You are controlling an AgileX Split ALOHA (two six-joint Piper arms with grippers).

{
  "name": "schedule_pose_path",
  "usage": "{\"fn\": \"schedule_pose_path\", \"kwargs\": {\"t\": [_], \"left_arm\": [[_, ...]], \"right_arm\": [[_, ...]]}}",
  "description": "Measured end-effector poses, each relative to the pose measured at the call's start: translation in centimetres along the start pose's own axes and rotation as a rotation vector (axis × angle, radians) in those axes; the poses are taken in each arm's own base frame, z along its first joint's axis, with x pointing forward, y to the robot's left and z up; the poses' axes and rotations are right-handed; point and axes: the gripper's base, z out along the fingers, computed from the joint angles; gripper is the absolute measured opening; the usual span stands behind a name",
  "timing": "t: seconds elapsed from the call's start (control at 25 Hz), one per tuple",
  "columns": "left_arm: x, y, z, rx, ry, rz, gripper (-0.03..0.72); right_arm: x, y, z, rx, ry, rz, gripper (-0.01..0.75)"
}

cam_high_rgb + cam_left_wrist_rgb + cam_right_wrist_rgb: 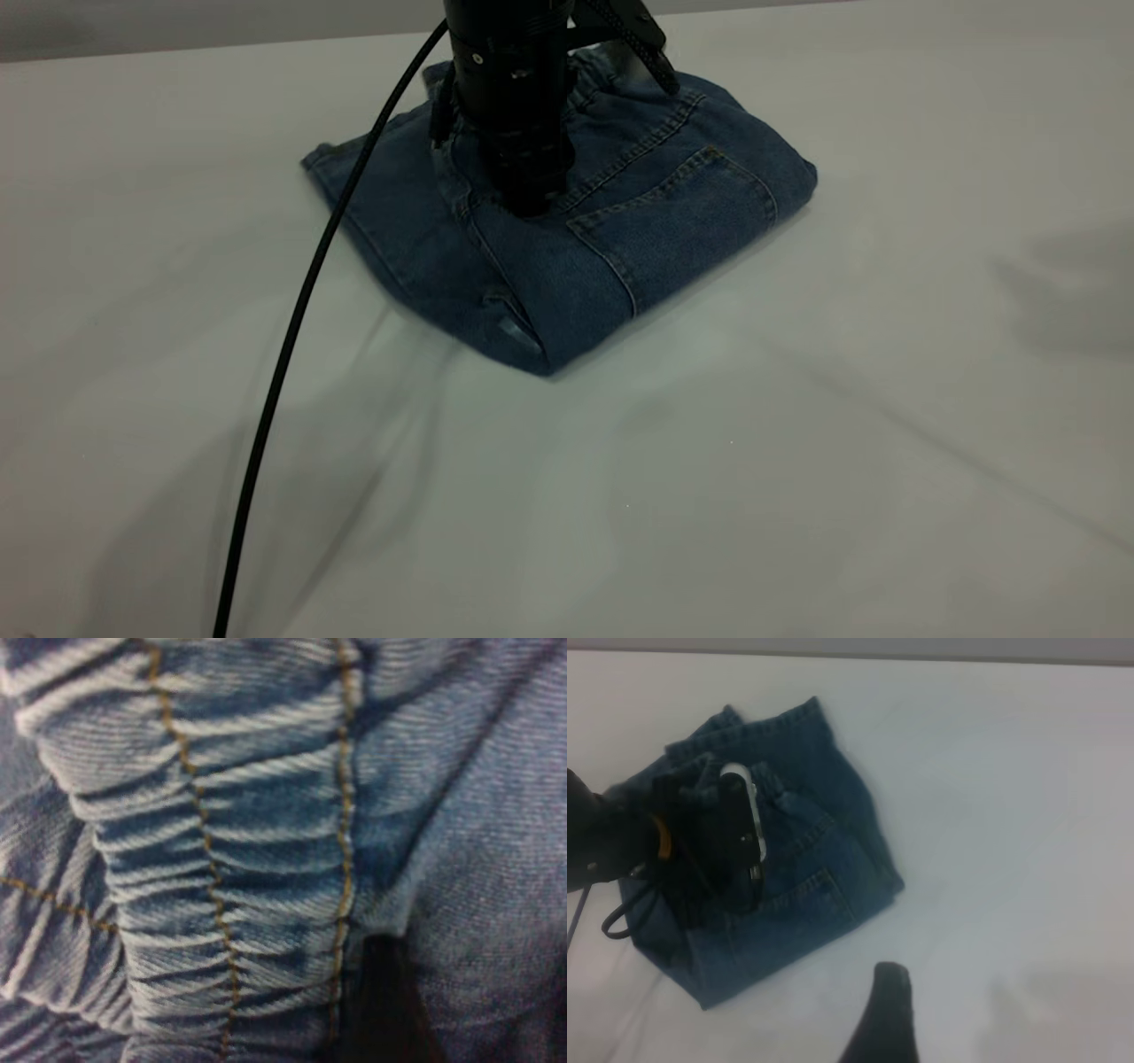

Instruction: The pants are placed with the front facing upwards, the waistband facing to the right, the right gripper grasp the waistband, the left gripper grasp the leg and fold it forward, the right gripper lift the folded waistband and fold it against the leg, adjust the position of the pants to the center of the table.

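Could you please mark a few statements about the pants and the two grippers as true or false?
1. The pants lie folded into a compact bundle. True.
2. A patch back pocket faces upward. True.
3. The left gripper hovers over bare table, away from the pants. False: it is down on the pants, with the gathered waistband filling the left wrist view.
4. The right gripper is holding the pants. False: it is over bare table, apart from the pants.
5. The pants hang over the table's edge. False: they lie wholly on the tabletop.
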Motion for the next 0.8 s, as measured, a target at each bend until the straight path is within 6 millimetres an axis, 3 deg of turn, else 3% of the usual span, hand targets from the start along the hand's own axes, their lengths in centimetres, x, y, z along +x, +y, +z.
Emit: {"fn": "schedule_pose_path", "kwargs": {"t": [0.64, 0.8], "left_arm": [[1.8, -1.2, -0.1, 0.048, 0.23, -0.742, 0.417], [1.7, -1.2, -0.1, 0.039, 0.232, -0.84, 0.417]], "right_arm": [[0.0, 0.0, 0.0, -0.001, 0.0, 0.0, 0.584], [0.0, 0.0, 0.0, -0.002, 0.0, 0.001, 0.584]]}}
